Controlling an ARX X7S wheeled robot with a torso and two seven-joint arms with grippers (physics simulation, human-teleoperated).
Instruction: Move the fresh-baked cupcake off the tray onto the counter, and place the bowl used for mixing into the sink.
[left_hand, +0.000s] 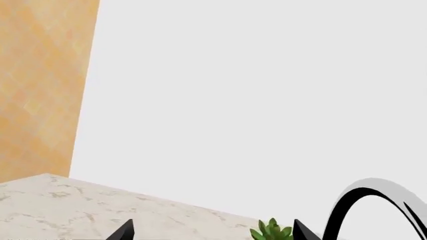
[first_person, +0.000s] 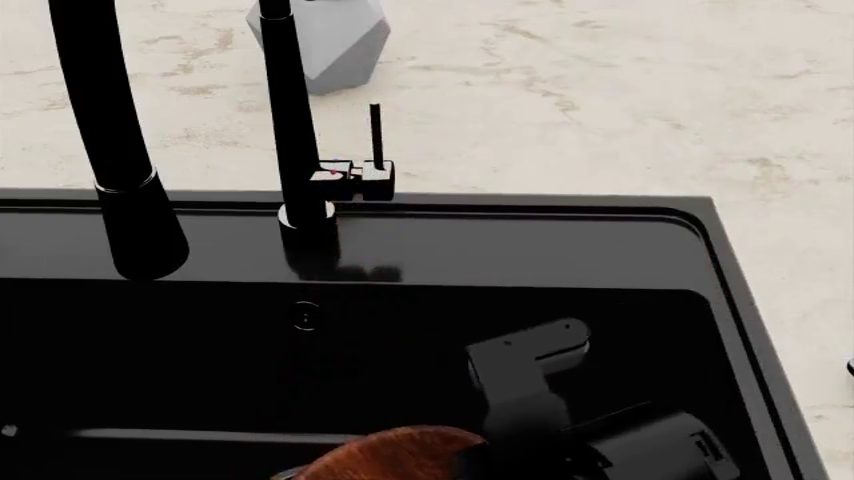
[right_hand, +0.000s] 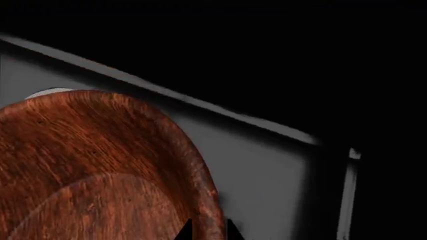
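Note:
The reddish-brown wooden bowl (right_hand: 87, 170) fills the right wrist view, and its rim passes between the two black fingertips of my right gripper (right_hand: 208, 231), which is shut on it. In the head view the bowl (first_person: 400, 452) shows at the bottom edge, inside the glossy black sink (first_person: 400, 330), with my right arm (first_person: 587, 430) reaching down beside it. My left gripper (left_hand: 212, 231) is open and empty, its tips wide apart above the marble counter (left_hand: 80, 205). The cupcake and tray are out of view.
A black faucet (first_person: 296, 120) with a hanging spray hose (first_person: 127, 170) stands at the sink's back rim. A grey faceted pot (first_person: 327, 40) sits on the counter (first_person: 601, 90) behind it. The left wrist view shows a green plant (left_hand: 272, 231), the faucet arc (left_hand: 373, 205) and an orange wall panel (left_hand: 40, 85).

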